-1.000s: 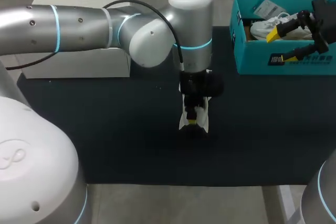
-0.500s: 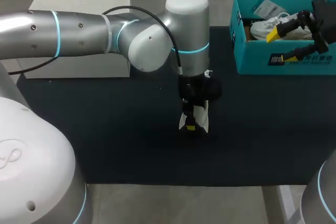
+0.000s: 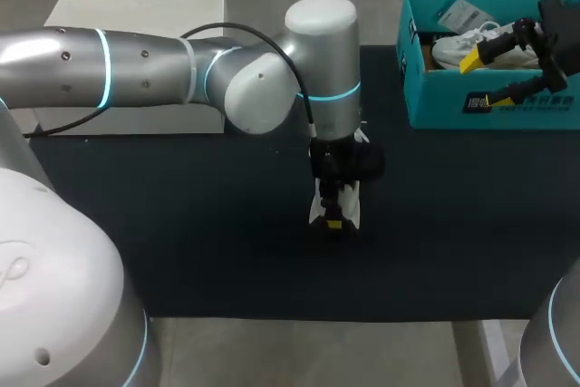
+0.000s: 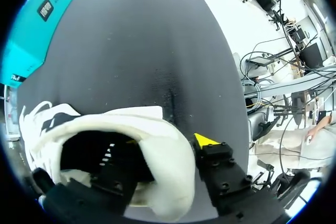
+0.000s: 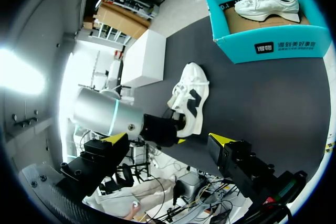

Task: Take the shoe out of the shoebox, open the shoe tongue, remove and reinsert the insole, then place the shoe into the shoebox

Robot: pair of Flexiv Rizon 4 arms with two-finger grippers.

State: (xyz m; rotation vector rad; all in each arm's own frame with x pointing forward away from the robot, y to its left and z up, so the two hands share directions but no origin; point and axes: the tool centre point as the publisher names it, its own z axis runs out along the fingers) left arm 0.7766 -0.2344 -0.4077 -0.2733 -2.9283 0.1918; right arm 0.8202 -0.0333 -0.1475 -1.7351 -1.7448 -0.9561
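A white shoe [image 3: 350, 198] lies on the black mat [image 3: 227, 233] in the middle of the table, also seen in the right wrist view [image 5: 190, 98]. My left gripper [image 3: 333, 217] points straight down onto its heel. In the left wrist view one finger is inside the shoe's [image 4: 131, 121] opening and the yellow-tipped finger [image 4: 206, 141] is outside the heel, so the left gripper [image 4: 157, 148] is shut on the heel collar. The insole is hidden. My right gripper [image 3: 476, 81] hangs open over the teal shoebox [image 3: 435, 108], which holds a second white shoe [image 3: 471, 45].
A white box [image 3: 136, 12] stands at the back left, partly behind my left arm. The shoebox [image 5: 278, 45] sits at the back right corner of the mat. Paper tags lie in the box beside the second shoe [image 5: 268, 1].
My left arm's wrist has moved slightly down over the shoe. The shoe stays where it was. My right arm has not moved.
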